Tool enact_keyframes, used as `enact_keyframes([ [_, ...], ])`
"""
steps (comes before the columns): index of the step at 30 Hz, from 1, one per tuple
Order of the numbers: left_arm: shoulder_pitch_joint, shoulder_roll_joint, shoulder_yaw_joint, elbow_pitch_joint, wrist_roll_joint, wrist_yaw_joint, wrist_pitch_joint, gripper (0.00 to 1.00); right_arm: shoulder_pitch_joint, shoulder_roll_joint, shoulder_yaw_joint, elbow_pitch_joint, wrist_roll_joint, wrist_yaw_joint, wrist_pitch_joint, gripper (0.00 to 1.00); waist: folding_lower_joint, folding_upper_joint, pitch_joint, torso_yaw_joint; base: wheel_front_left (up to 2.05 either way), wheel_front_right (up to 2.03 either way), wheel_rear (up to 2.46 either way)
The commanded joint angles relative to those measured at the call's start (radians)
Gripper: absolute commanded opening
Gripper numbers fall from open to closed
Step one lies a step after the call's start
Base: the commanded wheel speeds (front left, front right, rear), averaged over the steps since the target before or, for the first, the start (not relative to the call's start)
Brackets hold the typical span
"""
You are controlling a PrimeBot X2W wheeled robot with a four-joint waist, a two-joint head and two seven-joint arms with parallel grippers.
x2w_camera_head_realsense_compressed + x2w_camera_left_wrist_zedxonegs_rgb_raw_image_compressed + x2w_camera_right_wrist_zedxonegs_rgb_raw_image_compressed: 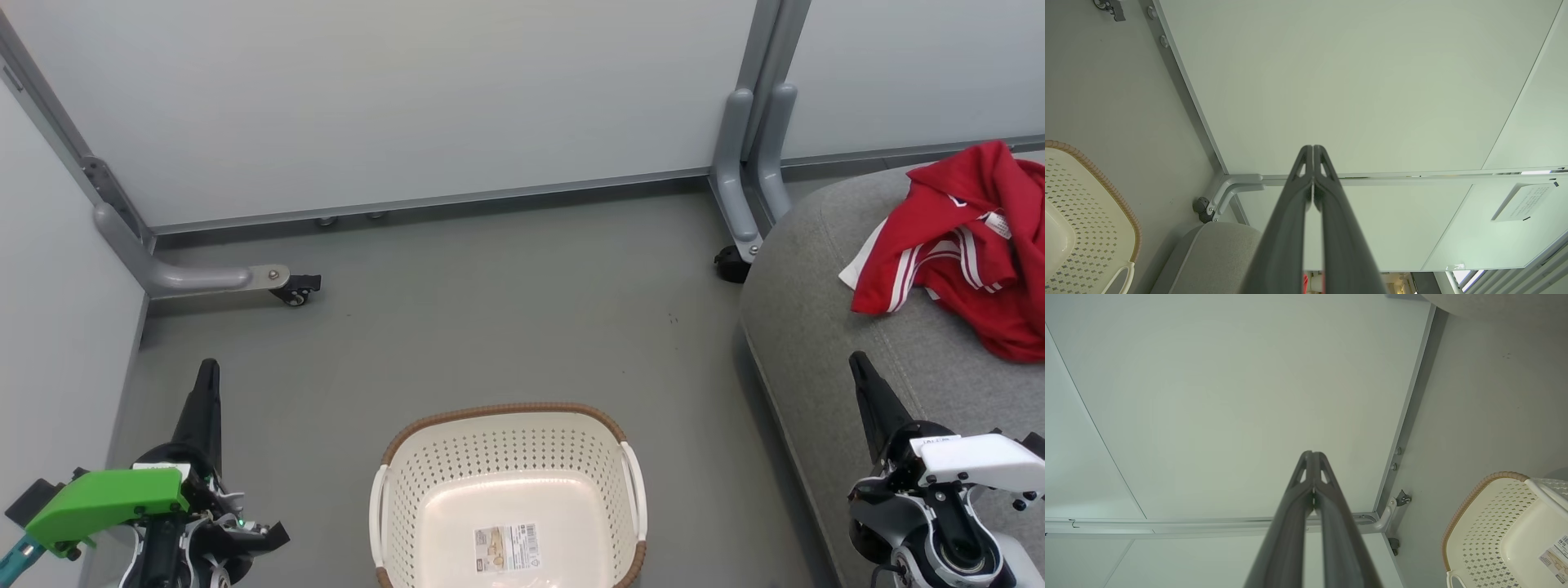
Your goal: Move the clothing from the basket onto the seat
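Fingers of the left gripper (208,371) are pressed together at the lower left of the frame, with nothing held. The right gripper (859,366), at the lower right, is likewise closed tight and empty. Between them, at bottom centre, the cream-white perforated plastic basket (506,407) with a brown woven-look rim is seen bare but for a label (507,547). The bright red soft clothing (963,237) with white striped trim lies crumpled at the upper right on the large grey upholstered seat (808,327). The transfer is judged complete, so only a check of the heap is called for.

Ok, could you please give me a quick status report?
Shut, empty: left gripper, right gripper. Red clothing on seat; basket looks empty. Nothing in the way.
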Motion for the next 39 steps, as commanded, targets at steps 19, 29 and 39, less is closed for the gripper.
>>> enact_keyframes([
  [19, -0.013, 0.003, 0.002, -0.004, -0.002, 0.001, 0.002, 0.00, -0.001, -0.030, 0.032, -0.005, 0.036, 0.000, -0.029, 0.00, 0.0000, 0.0000, 0.000, 0.000, 0.00, 0.00, 0.00],
  [29, -0.013, 0.003, 0.002, -0.004, -0.002, 0.001, 0.002, 0.00, 0.001, -0.045, 0.052, -0.008, 0.052, 0.000, -0.045, 0.00, 0.0000, 0.0000, 0.000, 0.000, 0.00, 0.00, 0.00],
  [39, -0.012, 0.003, 0.002, -0.005, -0.002, 0.001, 0.002, 0.00, 0.002, -0.061, 0.073, -0.012, 0.071, 0.000, -0.061, 0.00, 0.0000, 0.0000, 0.000, 0.000, 0.00, 0.00, 0.00],
])
